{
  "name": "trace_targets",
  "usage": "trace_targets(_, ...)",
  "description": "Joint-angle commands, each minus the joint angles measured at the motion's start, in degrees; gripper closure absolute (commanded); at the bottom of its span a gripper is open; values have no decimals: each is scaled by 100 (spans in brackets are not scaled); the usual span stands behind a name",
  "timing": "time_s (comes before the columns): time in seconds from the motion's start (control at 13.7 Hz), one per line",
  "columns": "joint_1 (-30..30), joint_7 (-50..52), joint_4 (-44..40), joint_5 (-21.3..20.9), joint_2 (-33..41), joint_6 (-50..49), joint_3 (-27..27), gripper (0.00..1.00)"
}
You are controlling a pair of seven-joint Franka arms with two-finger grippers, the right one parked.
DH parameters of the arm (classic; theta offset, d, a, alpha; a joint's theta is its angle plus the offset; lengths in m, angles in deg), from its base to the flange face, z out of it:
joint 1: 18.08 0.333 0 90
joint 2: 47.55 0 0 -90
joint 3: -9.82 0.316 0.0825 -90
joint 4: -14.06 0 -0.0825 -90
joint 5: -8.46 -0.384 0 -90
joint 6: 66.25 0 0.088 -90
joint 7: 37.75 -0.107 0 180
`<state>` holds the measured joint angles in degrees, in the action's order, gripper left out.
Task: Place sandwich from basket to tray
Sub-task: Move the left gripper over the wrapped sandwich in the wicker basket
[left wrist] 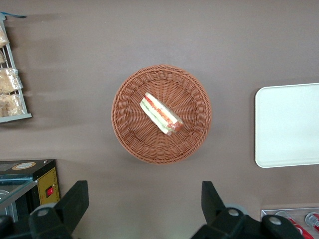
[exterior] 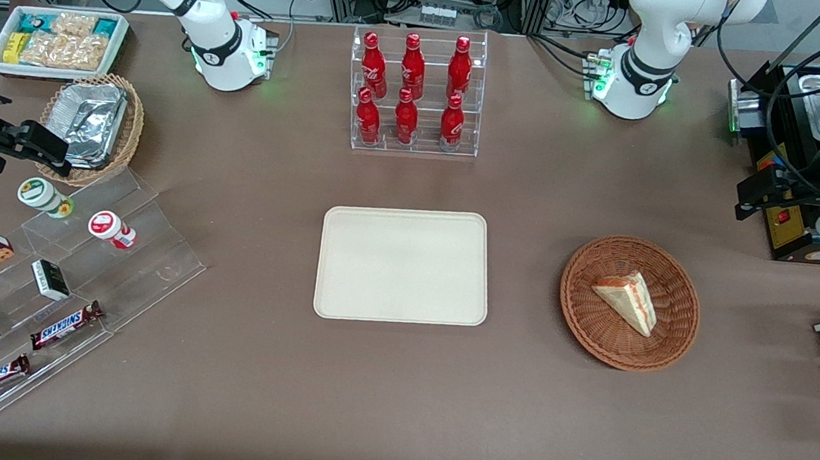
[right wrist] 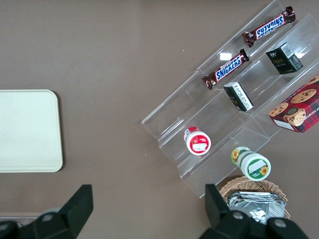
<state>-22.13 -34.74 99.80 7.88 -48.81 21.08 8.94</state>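
Fingers (left wrist: 75, 201) of the left arm's gripper (left wrist: 144, 204) stood wide apart with nothing between them, held high above the brown table (left wrist: 149, 45). Directly below it, a little nearer the front camera, lay the round reddish-brown wicker basket (left wrist: 194, 94). The sandwich (left wrist: 160, 113), a triangular wedge of pale bread, rested inside that basket, its red and green filling edge turned up toward the wrist camera. In the front view the sandwich (exterior: 627, 300) sat near the middle of the basket (exterior: 578, 293), tilted, its point toward the front camera.

Well apart from the gripper, toward the parked arm's end of the table, the cream rectangular tray (exterior: 404, 264) lay flat, with bare cloth between it and the basket; one rounded end of the tray (left wrist: 286, 124) showed in the wrist view. Farther from the front camera than the tray stood a clear rack of red bottles (exterior: 415, 91). Close to the gripper, on the working arm's end, sat a black appliance with a red switch (left wrist: 30, 181), and a wire rack of snack packets (left wrist: 10, 84) lay nearer the front camera than it.
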Motion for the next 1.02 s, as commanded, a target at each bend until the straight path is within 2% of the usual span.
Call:
trace_targets(0.0, -70, 86, -101, -92, -41, -198, 62, 0)
trace_targets(0.44, 19, 297, -22, -22, -347, -138, 36, 0)
trace_targets(0.58, -17, 427, 283, -13, -507, 317, 10, 0)
trace_targets(0.95, -325, 1483, 1453, -83, -577, 1970, 9, 0)
